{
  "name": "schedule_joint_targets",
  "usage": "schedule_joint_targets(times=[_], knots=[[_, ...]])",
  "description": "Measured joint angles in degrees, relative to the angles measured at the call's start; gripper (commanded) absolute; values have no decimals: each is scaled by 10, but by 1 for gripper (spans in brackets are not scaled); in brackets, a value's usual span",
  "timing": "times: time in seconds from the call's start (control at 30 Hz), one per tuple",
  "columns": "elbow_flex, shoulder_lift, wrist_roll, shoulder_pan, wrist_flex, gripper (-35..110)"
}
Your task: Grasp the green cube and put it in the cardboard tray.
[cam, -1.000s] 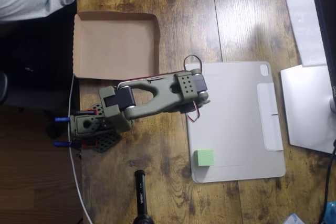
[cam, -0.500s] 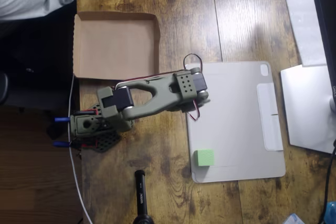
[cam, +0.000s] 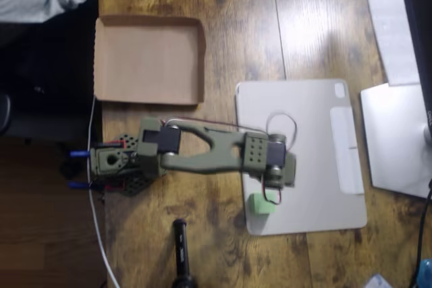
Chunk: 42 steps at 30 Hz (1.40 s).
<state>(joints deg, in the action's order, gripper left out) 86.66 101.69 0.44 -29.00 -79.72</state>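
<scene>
Nearest the arm's base at 9 o'clock of the overhead view: olive-green arm [cam: 202, 156] now stretched out toward 3 o'clock, swung round from its outstretched pose toward 2 o'clock a second ago, wrist carried out over the grey tablet cover [cam: 310, 126]. Just past the wrist end, toward 5 o'clock: green cube [cam: 260, 204] sitting on the cover's lower left corner, unmoved across all three frames, touching or just beside the gripper [cam: 273, 187] end, with a red wire looping down next to it. Jaws hidden beneath the wrist body; cannot tell whether spread or closed, no sign of the cube lifted. Farther off, toward 11 o'clock on the wooden bench [cam: 236, 25]: cardboard tray [cam: 150, 59], empty, well apart from the cube. Judged from the swing: reach phase nearly done, grasp not yet made, carry and drop both ahead. Likely need next: opening the jaws if not already spread, and fine lining-up over the cube before closing, since a glancing touch could push it off the cover's edge.
</scene>
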Motion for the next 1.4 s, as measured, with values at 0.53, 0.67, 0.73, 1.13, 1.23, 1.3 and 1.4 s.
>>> schedule_joint_targets(times=[0.53, 0.67, 0.73, 1.13, 1.23, 1.3, 1.4], knots=[[3, -26, -18, -39, -84, 16], [26, -27, -15, -37, -45, 23], [32, -31, -18, -42, -11, 24], [34, -37, -69, -83, -19, 32], [45, -42, -79, -85, -19, 32], [66, -48, -83, -80, -6, 34], [100, -49, -89, -69, 21, 34]])
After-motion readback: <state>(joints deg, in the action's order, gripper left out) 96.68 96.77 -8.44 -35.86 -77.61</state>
